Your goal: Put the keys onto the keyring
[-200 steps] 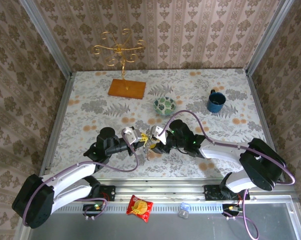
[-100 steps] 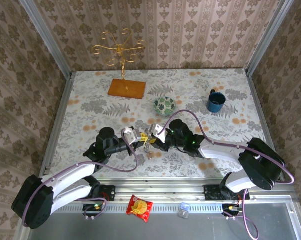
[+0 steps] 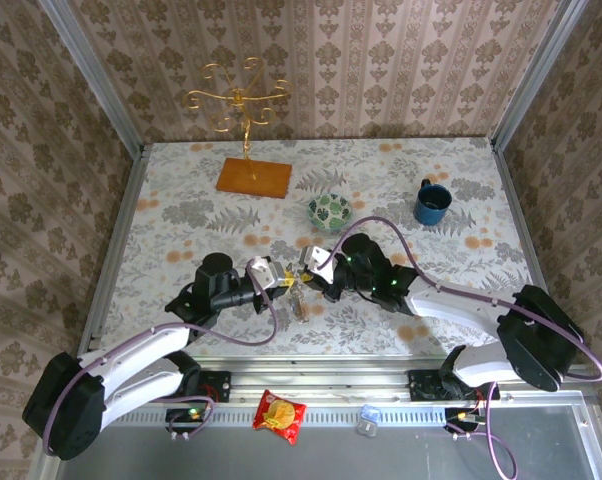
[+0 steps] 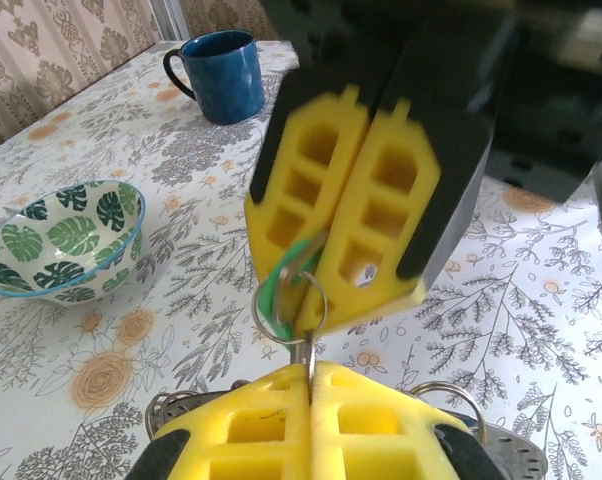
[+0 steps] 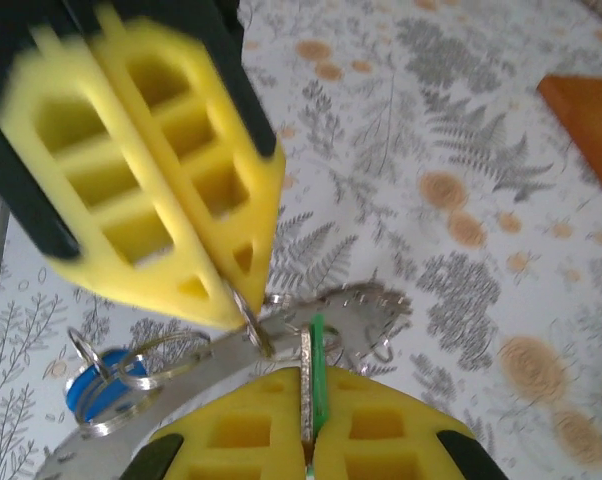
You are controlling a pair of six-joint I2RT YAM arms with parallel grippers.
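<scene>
Both arms are meeting over the near middle of the table (image 3: pixel 181 200), with their grippers facing each other tip to tip.

1. Left gripper (image 3: pixel 284 284): its jaws are pressing fully together. In the right wrist view its yellow pads (image 5: pixel 141 180) are tapering down to the keyring (image 5: pixel 196 365) and pinching a small split ring (image 5: pixel 258 338) that is looping through its flat grey band. In the left wrist view a thin metal edge is standing between those pads at the seam.

2. Right gripper (image 3: pixel 303 276): its jaws are closing on the green key (image 5: pixel 317 365). The key is sitting edge-on in the seam between the pads, its green head pointing toward the keyring band. In the left wrist view the green head is showing at the tips of the right gripper, with a small wire ring (image 4: pixel 289 305) lying across it.

3. Keyring: it is hanging between the two grippers, off the table, dropping just below the fingertips in the top view. Its band is sweeping from lower left to upper right in the right wrist view.

4. Blue key (image 5: pixel 89 388): it is hanging at the lower left part of the band, joined to it through two small rings, well apart from the green key.

5. Surroundings: a leaf-patterned bowl (image 3: pixel 329 211) is standing beyond the grippers. A blue mug (image 3: pixel 432 204) is standing to its right, apart from it.
</scene>
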